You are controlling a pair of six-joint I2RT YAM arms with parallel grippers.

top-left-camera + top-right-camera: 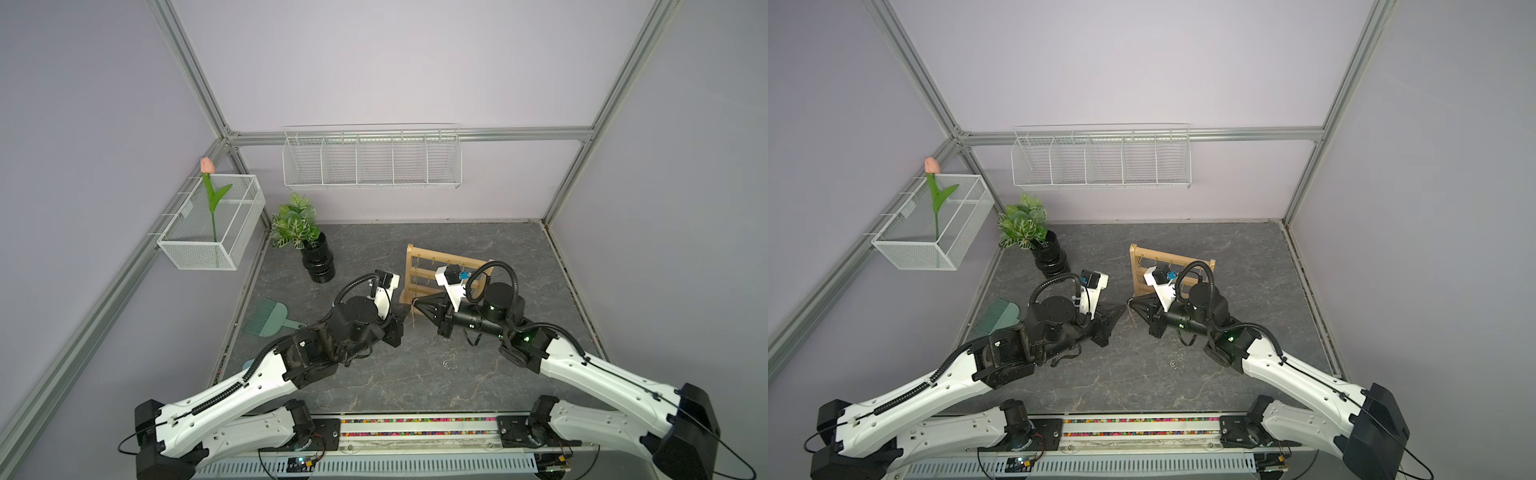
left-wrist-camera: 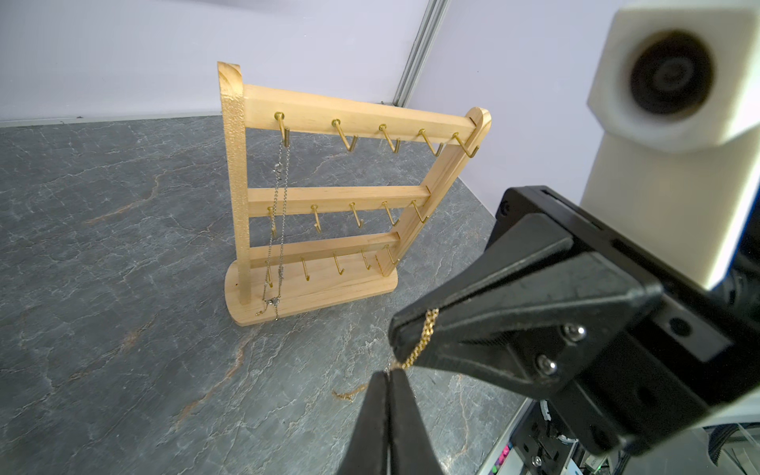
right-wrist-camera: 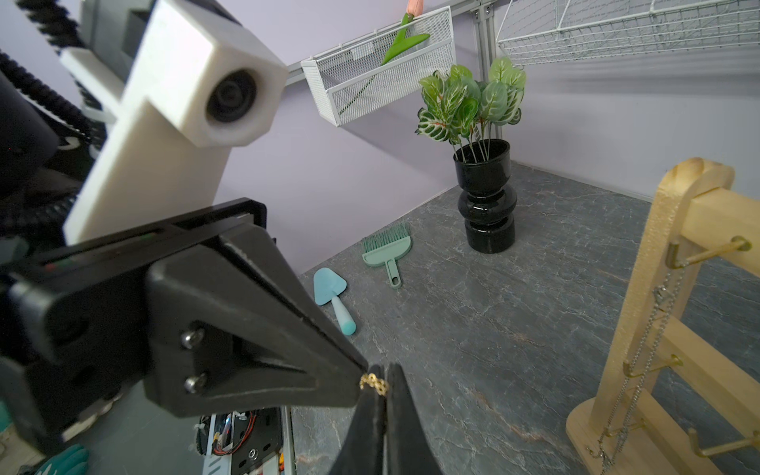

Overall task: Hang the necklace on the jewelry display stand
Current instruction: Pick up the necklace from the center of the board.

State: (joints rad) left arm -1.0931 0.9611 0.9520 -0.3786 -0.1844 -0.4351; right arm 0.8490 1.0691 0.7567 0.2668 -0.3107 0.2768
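Note:
The jewelry display stand (image 2: 329, 197) is a light wooden rack with gold hooks, standing at the table's back middle (image 1: 419, 266). A silver chain (image 2: 281, 197) hangs from its top end hook down to the base. The necklace (image 2: 425, 337) is a thin gold chain. My left gripper (image 2: 389, 373) and right gripper (image 3: 386, 368) meet tip to tip in front of the stand's left end, both shut on this chain (image 3: 374, 383). In both top views a loop of it (image 1: 414, 320) dangles below the two tips (image 1: 1133, 322).
A black vase with a green plant (image 1: 318, 262) stands at the back left. A green brush (image 1: 266, 318) and a blue trowel (image 3: 333, 296) lie near the left wall. White wire baskets (image 1: 372, 160) hang on the back wall, a mesh basket with a tulip (image 1: 212, 228) on the left.

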